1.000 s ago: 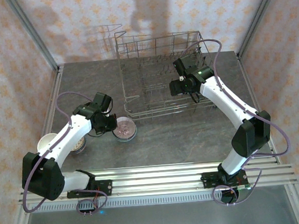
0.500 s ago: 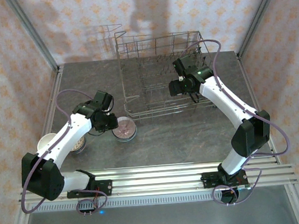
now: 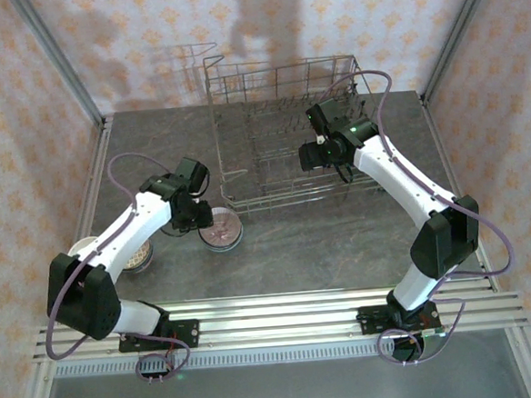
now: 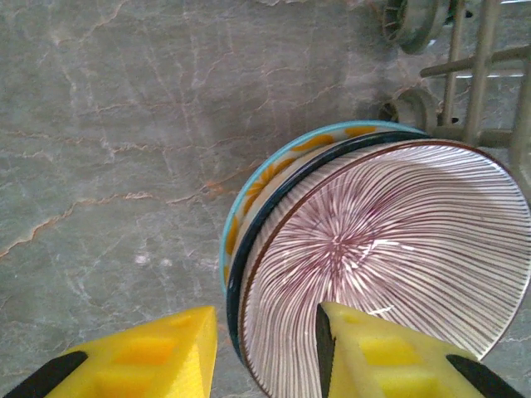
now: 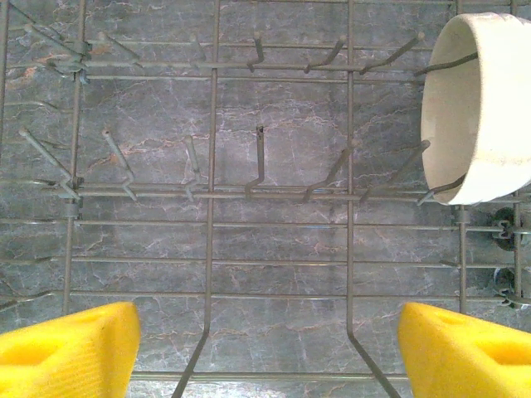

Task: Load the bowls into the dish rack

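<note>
A stack of three nested bowls stands on the table left of the dish rack: a purple-striped bowl on top, a dark-rimmed one under it, and a light-blue and orange one outermost. My left gripper is open and straddles the stack's near rim, with one yellow finger inside the striped bowl and the other outside. My right gripper hangs open over the rack's wire floor, empty. A cream bowl stands on edge between the rack's tines.
More bowls sit at the left edge of the table, partly under the left arm. The rack's feet stand just beyond the stack. Grey marble tabletop lies bare in front of the rack.
My left gripper was shut and has opened. Its wrist has shifted a little toward the rack beside the stacked bowls. The right arm has not moved.
</note>
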Motion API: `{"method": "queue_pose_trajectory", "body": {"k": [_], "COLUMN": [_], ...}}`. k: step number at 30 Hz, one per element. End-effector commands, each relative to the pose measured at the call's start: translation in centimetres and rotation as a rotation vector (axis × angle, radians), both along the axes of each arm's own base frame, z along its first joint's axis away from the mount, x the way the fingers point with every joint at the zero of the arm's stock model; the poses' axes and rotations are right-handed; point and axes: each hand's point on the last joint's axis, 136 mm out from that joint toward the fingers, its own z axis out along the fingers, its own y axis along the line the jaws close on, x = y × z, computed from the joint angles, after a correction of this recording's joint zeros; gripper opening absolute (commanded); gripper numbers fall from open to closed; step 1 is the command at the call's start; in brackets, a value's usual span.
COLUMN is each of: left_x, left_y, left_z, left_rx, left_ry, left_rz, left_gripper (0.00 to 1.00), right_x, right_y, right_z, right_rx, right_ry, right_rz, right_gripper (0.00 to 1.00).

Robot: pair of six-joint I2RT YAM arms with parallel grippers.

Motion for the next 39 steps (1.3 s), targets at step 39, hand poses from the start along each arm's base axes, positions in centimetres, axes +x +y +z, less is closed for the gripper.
{"method": "queue_pose_trajectory", "body": {"k": [39], "left_x": [0.6], "left_y": [-0.3], "left_z": [0.4], "left_rx": [0.073], "left_ry": [0.006], "left_rz": [-0.104], "left_gripper": [0.0], "right_x": [-0.4], "right_y": [-0.3], "right_z": [-0.1], "right_rx": [0.001], "right_ry": [-0.01], "right_rz": [-0.027], "right_gripper": [0.81]}}
